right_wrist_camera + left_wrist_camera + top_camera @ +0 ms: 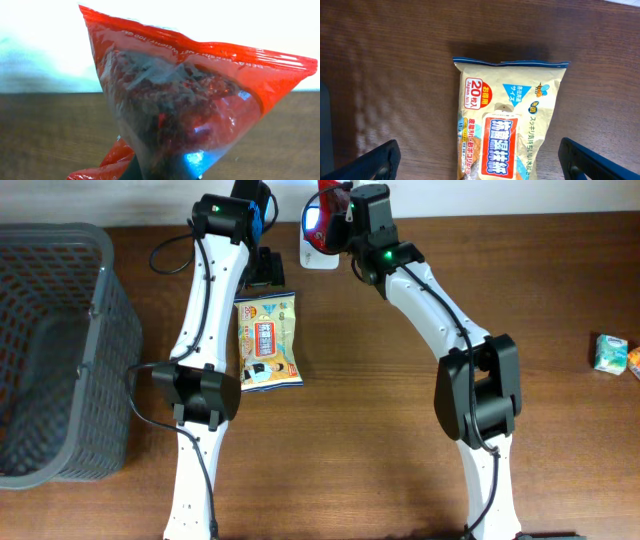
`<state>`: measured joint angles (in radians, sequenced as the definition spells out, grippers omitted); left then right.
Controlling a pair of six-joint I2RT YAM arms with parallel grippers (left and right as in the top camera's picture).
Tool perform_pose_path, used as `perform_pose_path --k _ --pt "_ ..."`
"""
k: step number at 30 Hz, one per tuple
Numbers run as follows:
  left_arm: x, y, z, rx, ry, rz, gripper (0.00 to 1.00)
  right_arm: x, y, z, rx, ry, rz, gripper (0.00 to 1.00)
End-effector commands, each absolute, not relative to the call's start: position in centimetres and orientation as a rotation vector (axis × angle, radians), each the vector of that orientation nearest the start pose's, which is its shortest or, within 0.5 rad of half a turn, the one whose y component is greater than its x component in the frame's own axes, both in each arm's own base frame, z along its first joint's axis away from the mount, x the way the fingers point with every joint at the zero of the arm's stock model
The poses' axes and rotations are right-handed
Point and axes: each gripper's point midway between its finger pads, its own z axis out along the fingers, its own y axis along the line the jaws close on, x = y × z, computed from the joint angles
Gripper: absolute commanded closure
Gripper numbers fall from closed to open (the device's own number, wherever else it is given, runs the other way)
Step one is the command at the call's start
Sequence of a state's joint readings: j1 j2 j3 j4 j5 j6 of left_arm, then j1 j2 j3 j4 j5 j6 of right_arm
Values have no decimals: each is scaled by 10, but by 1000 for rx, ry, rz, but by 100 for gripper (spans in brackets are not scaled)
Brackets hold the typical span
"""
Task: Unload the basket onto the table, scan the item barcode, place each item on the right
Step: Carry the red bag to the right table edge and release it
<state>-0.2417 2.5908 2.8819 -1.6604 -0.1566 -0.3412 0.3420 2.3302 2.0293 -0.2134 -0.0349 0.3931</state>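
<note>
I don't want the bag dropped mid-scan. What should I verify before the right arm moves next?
1. Right gripper shut on the red bag: ok.
2. Barcode on the bag showing: cannot tell.
3. Left gripper open, holding nothing: ok.
4. Wipes packet lying flat under the left gripper: ok.
5. Basket apart from both arms: ok.

Dark brown wooden table (380, 440), surface bare wood. A grey mesh basket (100, 290) stands at the left edge. A flat packet (268, 340) lies face up near the centre. A small packet (610, 353) lies at the far right. A white base (318, 260) sits at the far edge, partly hidden.
</note>
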Motion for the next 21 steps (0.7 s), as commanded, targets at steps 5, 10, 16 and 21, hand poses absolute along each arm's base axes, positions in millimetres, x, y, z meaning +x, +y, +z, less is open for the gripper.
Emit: perform_pose_path --k 5,10,16,21 --pt "503 -98 148 -174 2878 118 1 610 233 133 46 2273 501 96" --pt "503 -98 148 -174 2878 118 1 605 102 227 297 2190 301 96" --pt "503 -98 148 -174 2878 118 1 473 -198 169 1008 2461 -189 95" --pt "503 -98 148 -174 2878 118 1 410 -278 104 1309 2508 -237 47"
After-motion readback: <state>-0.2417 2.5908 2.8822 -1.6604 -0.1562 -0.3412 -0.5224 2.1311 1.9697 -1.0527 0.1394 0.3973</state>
